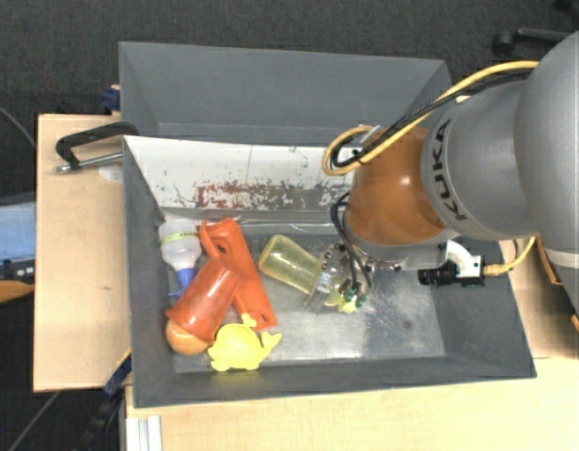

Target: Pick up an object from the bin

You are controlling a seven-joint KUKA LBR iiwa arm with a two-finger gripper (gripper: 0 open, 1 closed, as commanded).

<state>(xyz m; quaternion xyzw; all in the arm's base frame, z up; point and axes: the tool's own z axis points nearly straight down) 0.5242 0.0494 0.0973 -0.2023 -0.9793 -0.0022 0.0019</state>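
In the camera view, the gripper [344,289] is seen low over the floor of the bin [402,322], just slightly right of its middle. How far the claw is opened cannot be told. A small yellow-green thing [350,300] lies at its tip, and a pale olive cup [289,263] just beside, at nine o'clock. A straight descent is advised, so that the cup is not nudged.

Your arm [515,148] comes in from the right side of the view, with the fat grey link and its KUKA lettering leaning over toward the left. The orange wrist cover [393,195] sits at the end of it, and a yellow cable [463,87] loops over the top. The gripper [342,285] hangs under the cover, pointing down, partly tucked beneath the wrist.
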